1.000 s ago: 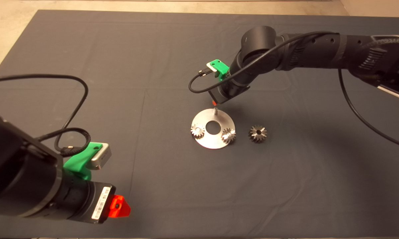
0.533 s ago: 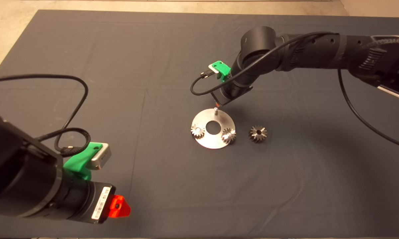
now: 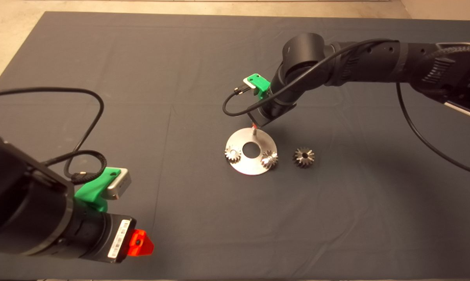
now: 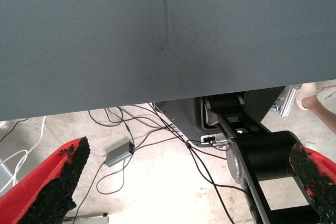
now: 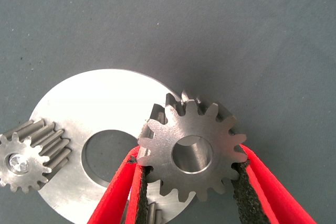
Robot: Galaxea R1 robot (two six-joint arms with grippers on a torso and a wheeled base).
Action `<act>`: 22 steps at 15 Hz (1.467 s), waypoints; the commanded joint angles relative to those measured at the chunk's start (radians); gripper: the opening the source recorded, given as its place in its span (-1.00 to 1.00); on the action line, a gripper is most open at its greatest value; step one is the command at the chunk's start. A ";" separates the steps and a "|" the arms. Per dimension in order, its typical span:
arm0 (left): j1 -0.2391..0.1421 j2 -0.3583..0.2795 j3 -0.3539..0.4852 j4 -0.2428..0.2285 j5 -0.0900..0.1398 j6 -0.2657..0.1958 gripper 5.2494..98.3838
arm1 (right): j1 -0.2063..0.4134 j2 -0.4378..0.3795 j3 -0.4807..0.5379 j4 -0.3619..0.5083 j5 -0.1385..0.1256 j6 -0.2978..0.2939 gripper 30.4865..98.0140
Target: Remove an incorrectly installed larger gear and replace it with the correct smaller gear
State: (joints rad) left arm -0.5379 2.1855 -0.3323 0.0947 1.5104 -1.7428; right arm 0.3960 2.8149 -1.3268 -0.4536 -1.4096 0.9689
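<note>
Hovering over the bare pin (image 3: 254, 131) on the round plate (image 3: 250, 168), right gripper (image 5: 190, 182) pinches the smaller gear (image 5: 191, 153), not yet seated — larger gear (image 3: 304, 157) already off, lying near the plate; left gripper (image 4: 189, 177) parked well apart, fingers spread.

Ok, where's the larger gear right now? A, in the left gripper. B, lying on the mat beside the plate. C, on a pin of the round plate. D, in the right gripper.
B: the larger gear lies on the mat beside the round plate, apart from it, while the right gripper holds the smaller gear over the plate.
</note>
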 commanded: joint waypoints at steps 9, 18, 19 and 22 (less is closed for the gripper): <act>-0.007 0.000 0.017 0.000 0.002 -0.006 0.99 | 0.012 0.031 -0.001 0.009 0.004 -0.004 -0.82; -0.007 -0.002 0.017 0.000 0.002 -0.006 0.99 | 0.006 0.033 -0.008 0.007 -0.004 -0.007 -0.82; -0.007 -0.001 0.017 0.000 0.002 -0.006 0.99 | 0.006 0.032 -0.007 0.006 -0.011 -0.007 -0.82; -0.007 -0.002 0.017 0.000 0.002 -0.006 0.99 | 0.006 0.027 -0.007 0.006 -0.019 -0.006 -0.82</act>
State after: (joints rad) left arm -0.5379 2.1860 -0.3323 0.0947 1.5104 -1.7428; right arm 0.3794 2.8447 -1.3383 -0.4536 -1.4225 0.9660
